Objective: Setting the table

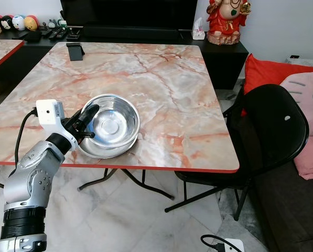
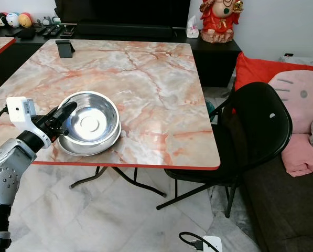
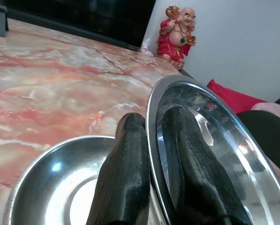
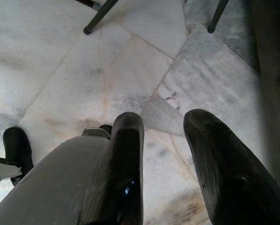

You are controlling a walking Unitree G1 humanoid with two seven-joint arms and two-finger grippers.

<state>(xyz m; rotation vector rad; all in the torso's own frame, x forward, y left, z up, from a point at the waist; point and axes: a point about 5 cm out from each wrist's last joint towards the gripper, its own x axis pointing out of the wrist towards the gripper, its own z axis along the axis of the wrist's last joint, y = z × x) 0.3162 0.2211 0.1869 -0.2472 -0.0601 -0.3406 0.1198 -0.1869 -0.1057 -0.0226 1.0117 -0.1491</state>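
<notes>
Two shiny steel bowls sit nested near the front left of the marble table (image 1: 156, 79). The upper bowl (image 1: 113, 122) is tipped, its rim raised on my left side. The lower bowl (image 1: 105, 152) lies flat under it, also visible as lower bowl (image 3: 55, 187). My left gripper (image 1: 89, 119) is shut on the upper bowl's rim (image 3: 155, 140), one finger inside and one outside. My right gripper (image 4: 163, 136) hangs open over the marble floor (image 4: 60, 70).
A black folding chair (image 1: 271, 131) stands at the table's right side, with red (image 1: 271, 73) and pink (image 1: 308, 94) cushions on a sofa behind it. A black phone stand (image 1: 75, 51) sits at the table's far left. A red statue (image 1: 227, 21) stands on the cabinet beyond.
</notes>
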